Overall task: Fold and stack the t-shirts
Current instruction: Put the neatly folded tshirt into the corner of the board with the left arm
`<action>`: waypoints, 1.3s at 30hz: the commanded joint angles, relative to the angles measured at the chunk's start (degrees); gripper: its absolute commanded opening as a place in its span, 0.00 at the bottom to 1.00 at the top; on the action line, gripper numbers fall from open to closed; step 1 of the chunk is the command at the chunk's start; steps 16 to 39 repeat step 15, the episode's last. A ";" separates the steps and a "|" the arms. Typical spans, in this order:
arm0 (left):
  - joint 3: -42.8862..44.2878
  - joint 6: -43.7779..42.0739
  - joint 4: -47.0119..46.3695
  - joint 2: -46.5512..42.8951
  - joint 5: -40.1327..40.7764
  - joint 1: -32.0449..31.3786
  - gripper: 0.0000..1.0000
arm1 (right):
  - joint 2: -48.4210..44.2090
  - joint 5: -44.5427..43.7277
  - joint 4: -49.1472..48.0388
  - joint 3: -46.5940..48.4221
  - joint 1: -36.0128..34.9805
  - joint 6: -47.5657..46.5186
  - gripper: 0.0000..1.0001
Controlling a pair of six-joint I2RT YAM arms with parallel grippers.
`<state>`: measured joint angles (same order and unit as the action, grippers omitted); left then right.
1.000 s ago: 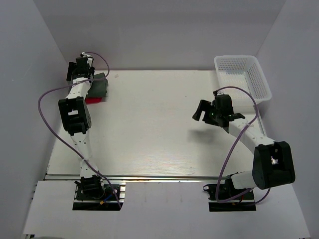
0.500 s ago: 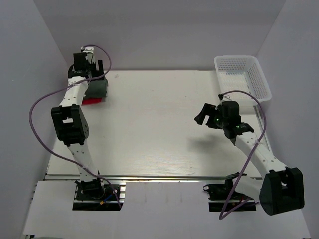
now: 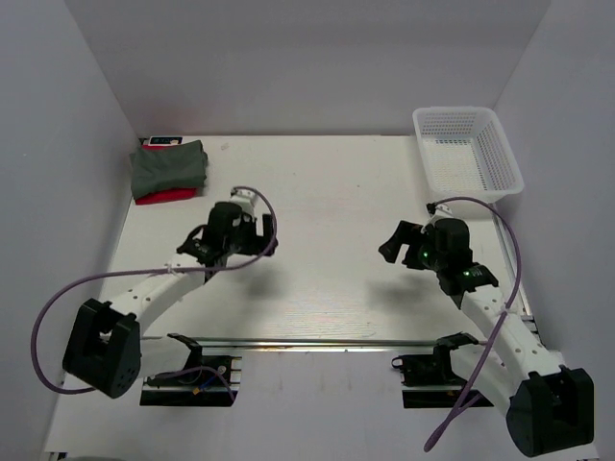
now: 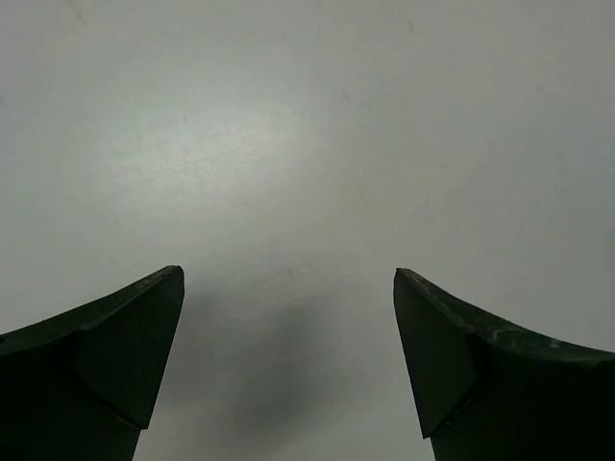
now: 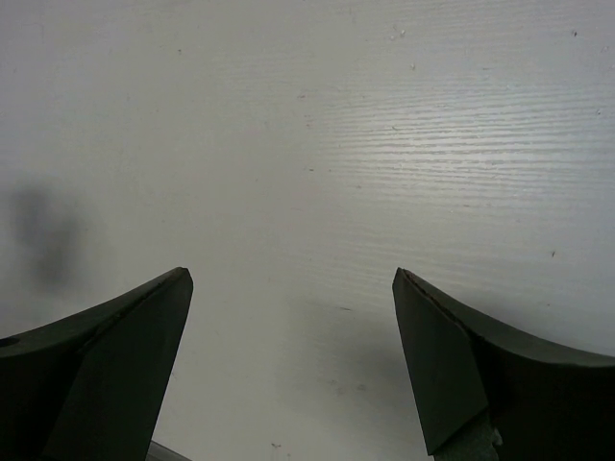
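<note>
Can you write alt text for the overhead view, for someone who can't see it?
A folded dark grey-green cloth t-shirt lies on a bright red t-shirt at the white table's far left corner. The left gripper and right gripper hover open and empty; a white mesh basket sits far right.

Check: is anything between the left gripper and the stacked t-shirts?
Nothing visible. Only bare table separates the open left gripper from the grey-green t-shirt lying on the red t-shirt at the far-left corner. The basket sits far right.
</note>
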<state>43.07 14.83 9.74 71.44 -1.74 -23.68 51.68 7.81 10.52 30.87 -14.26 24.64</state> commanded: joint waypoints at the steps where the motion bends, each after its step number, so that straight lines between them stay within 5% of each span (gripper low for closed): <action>1: -4.84 4.85 -3.85 -5.34 4.89 -5.74 1.00 | -3.59 0.45 -0.07 -2.04 0.11 -0.48 0.91; 7: -4.13 3.55 2.48 -9.12 14.92 -9.63 1.00 | -8.00 -1.49 -0.41 -6.09 0.20 0.49 0.91; 39: -5.63 2.40 1.16 -11.23 17.03 -13.06 1.00 | -8.70 -0.17 -3.13 -7.67 0.11 0.75 0.91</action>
